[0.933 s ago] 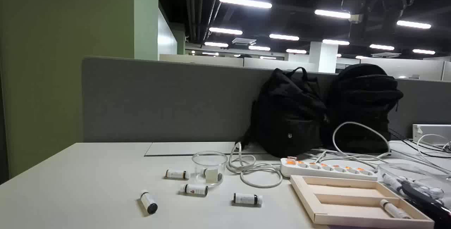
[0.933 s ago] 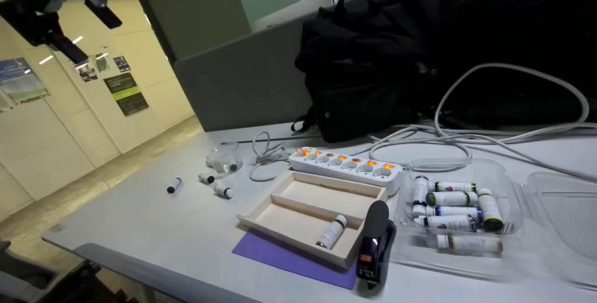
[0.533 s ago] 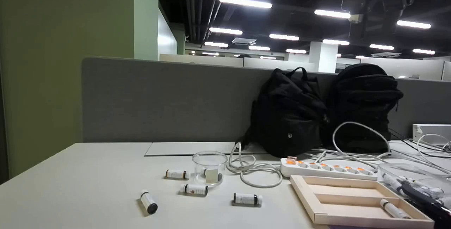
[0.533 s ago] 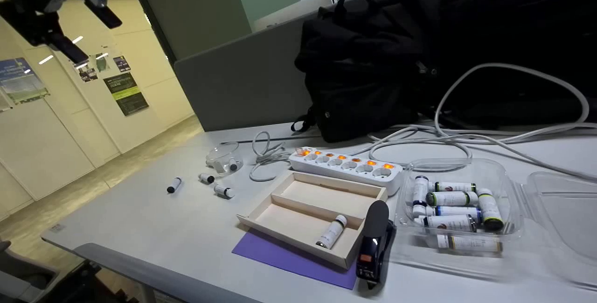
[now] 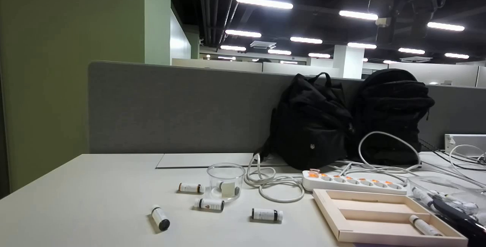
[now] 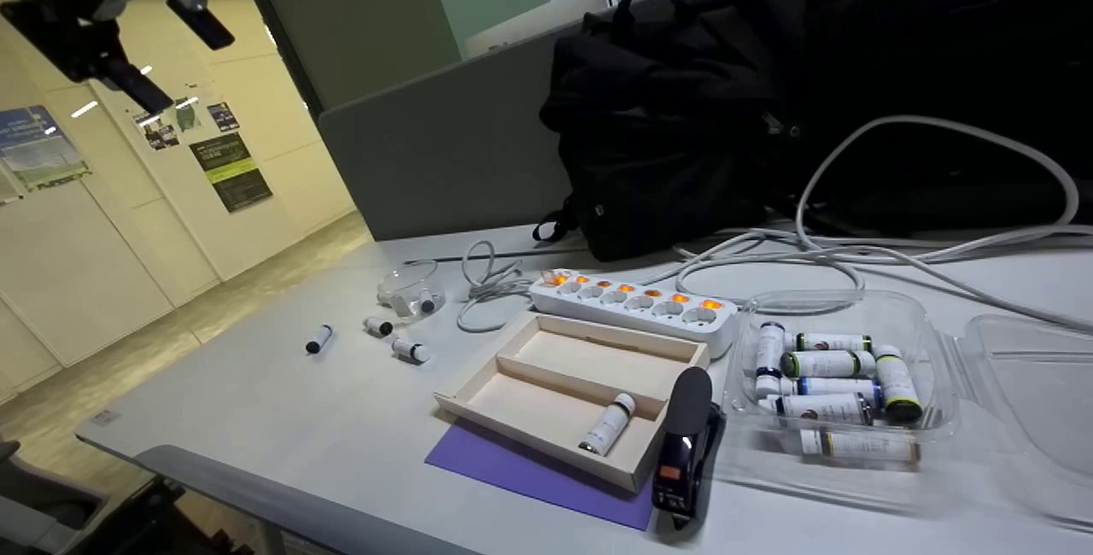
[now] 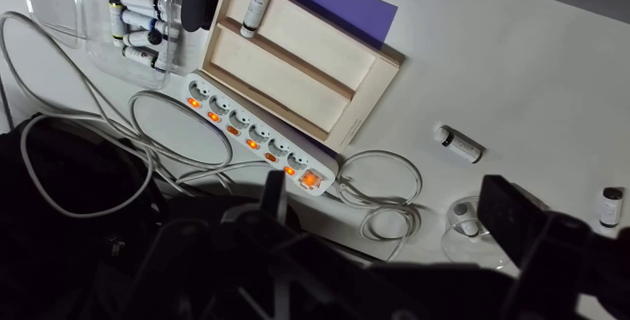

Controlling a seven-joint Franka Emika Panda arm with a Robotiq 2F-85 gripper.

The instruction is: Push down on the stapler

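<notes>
The black stapler lies on the white table between the wooden tray and the clear plastic box. It also shows at the right edge of an exterior view, partly cut off, and at the top of the wrist view, partly cut off. My gripper is open and empty. It hangs high at the upper left of that exterior view, well above and apart from the stapler. In the wrist view its two fingers are spread wide, with the stapler far up and left of them.
The wooden tray holds one bottle and overlaps a purple sheet. The clear box holds several bottles. A white power strip with looping cables, black backpacks, a clear cup and loose bottles stand around.
My gripper has shifted slightly to the right in the exterior view that shows its fingers, still open. The stapler and the other objects have not moved.
</notes>
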